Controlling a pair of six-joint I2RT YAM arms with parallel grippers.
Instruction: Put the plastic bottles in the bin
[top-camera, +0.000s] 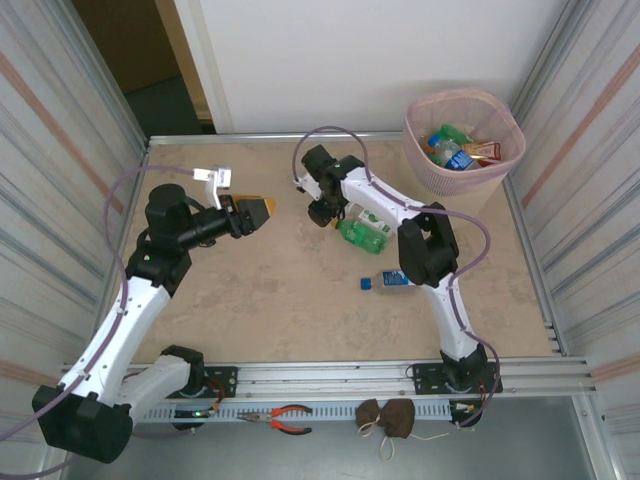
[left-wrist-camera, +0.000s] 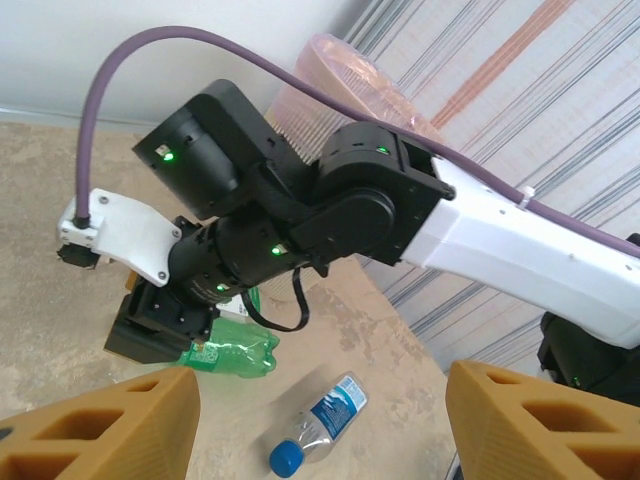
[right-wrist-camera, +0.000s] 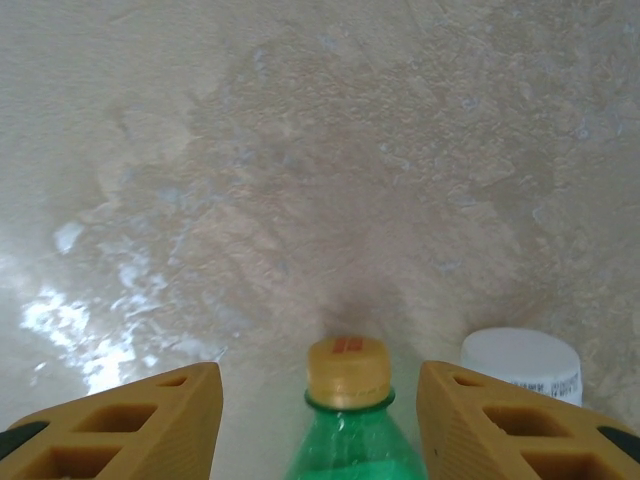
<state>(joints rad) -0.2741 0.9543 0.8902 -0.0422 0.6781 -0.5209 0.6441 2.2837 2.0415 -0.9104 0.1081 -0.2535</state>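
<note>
Before closing the right claw (right-wrist-camera: 318, 395), note its state: open, yellow fingers (right-wrist-camera: 150, 420) standing either side of the green bottle (right-wrist-camera: 350, 440) at lower centre of the wrist view, clear of the plastic on both sides, nothing gripped. Seen from above, lies on the tabletop (top-camera: 250, 300) near the centre of the frame, just under that claw, with a white cap (right-wrist-camera: 520, 365) of another bottle close beside it at lower right of the wrist view. Judged as the pick-up step, grip not yet made. Best to slide forward past the yellow cap (right-wrist-camera: 347, 370) and take the shoulder or body rather than the narrow neck, to stay centred so as not to nudge the neighbour, and to squeeze gently, thin plastic being likely to give or roll. Then lift straight up before swinging to the pink bin (top-camera: 465, 140) at upper right, with several bottles (top-camera: 455, 148) inside. Left claw (top-camera: 262, 209) open and empty, left of centre; keep well apart from the right arm (top-camera: 430, 250). Left for later: clear blue-capped bottle (top-camera: 385, 281) right of centre.
</note>
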